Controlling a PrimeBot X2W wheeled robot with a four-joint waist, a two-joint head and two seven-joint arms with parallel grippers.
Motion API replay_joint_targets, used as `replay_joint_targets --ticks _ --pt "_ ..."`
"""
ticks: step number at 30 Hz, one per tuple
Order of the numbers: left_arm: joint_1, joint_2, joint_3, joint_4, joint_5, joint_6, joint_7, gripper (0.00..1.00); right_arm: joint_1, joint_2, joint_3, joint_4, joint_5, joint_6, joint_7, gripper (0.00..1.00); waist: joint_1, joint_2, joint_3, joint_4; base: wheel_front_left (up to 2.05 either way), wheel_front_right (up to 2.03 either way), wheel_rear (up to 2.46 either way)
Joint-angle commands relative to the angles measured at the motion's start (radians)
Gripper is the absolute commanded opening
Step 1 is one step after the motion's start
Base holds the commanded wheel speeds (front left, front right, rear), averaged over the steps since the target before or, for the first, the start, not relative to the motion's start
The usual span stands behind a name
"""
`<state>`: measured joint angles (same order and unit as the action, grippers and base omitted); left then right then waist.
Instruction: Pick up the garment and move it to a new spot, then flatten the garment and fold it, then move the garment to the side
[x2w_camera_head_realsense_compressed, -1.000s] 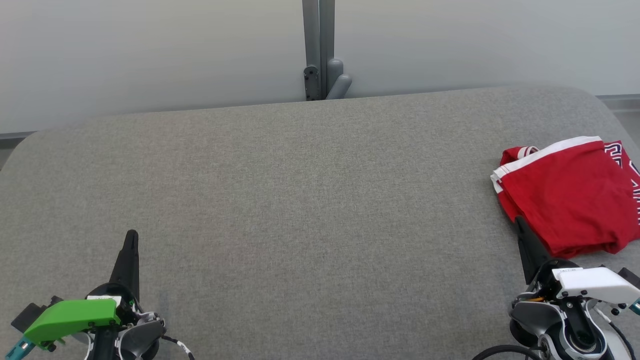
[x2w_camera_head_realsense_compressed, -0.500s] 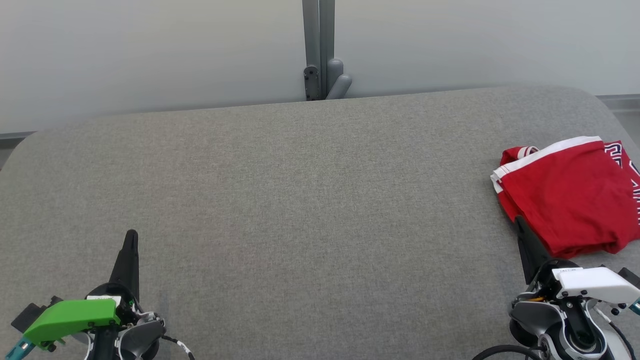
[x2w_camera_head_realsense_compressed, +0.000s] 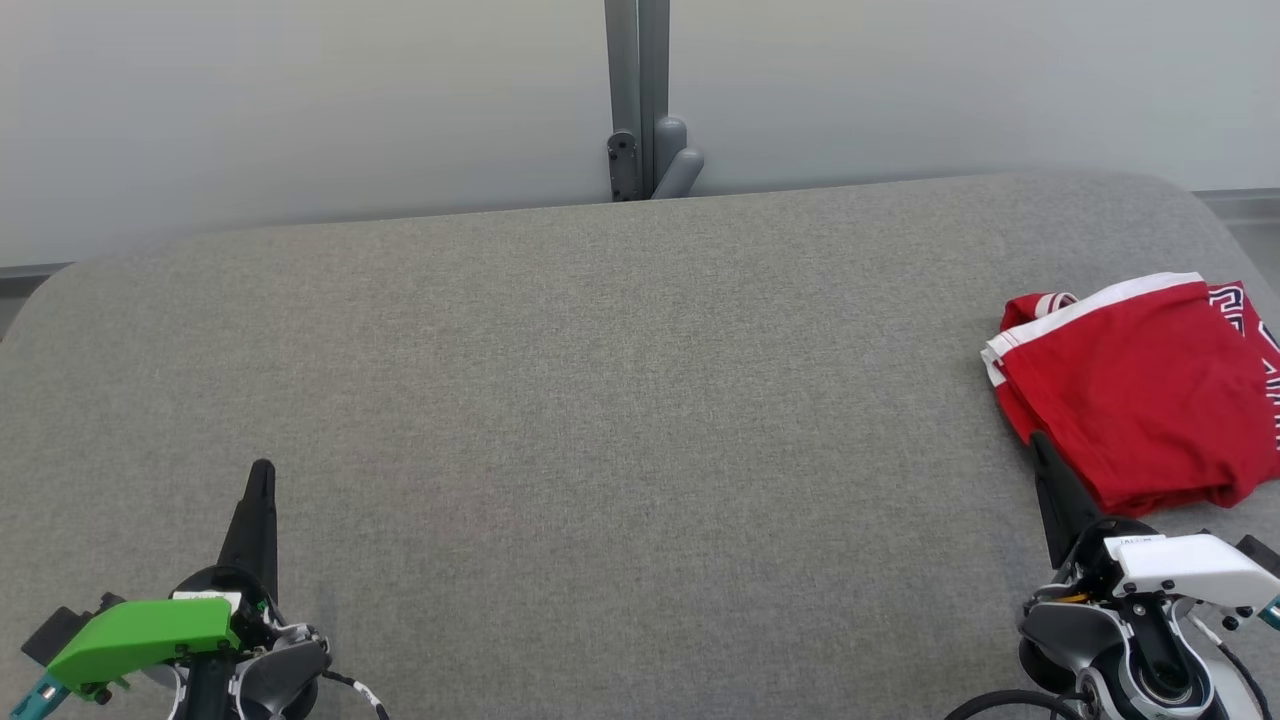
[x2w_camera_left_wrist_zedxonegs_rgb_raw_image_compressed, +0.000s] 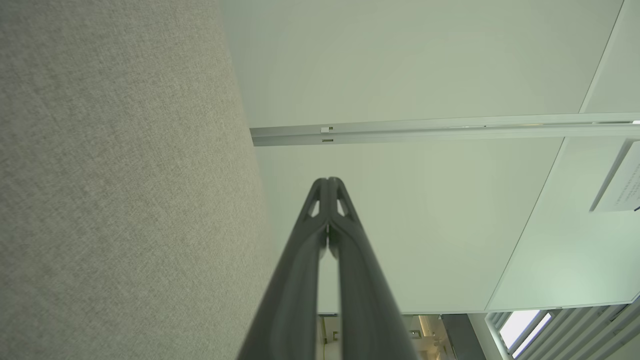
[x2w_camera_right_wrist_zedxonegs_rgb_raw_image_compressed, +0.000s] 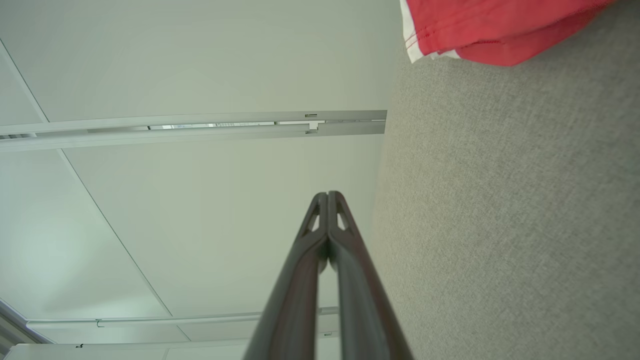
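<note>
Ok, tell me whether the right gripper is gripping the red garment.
No: the right gripper is shut on nothing, its fingers pressed together, apart from the red garment.

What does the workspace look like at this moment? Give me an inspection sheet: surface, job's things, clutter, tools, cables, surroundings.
Surface: grey fabric-covered table, far corners rounded.
Job's things: red garment with white trim, folded, lying at the table's right edge.
Clutter: nothing seen.
Tools: left tool shut, empty, at the near left; right tool shut, empty, tip near the garment's near-left edge, not gripping it.
Cables: black cable beside the left wrist; black cable loop below the right wrist.
Surroundings: pale wall panels and a grey post behind the table.
</note>
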<state>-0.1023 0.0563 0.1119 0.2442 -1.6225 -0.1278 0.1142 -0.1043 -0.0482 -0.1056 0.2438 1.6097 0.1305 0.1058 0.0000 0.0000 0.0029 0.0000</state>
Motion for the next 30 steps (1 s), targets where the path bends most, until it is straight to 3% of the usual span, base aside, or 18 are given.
replay_joint_targets --ticks 1,30 --pt "-0.011 0.001 0.004 0.0 0.005 -0.005 0.004 0.0 -0.005 -0.004 0.001 -0.004 0.008 0.0 0.004 0.0 0.0 0.0 0.0 0.0 0.0 0.0 0.0" --pt "-0.011 -0.001 0.007 0.0 0.007 -0.005 0.007 0.0 -0.005 -0.004 0.001 -0.004 0.008 0.0 0.004 0.0 0.0 0.0 0.0 0.0 0.0 0.0 0.0"
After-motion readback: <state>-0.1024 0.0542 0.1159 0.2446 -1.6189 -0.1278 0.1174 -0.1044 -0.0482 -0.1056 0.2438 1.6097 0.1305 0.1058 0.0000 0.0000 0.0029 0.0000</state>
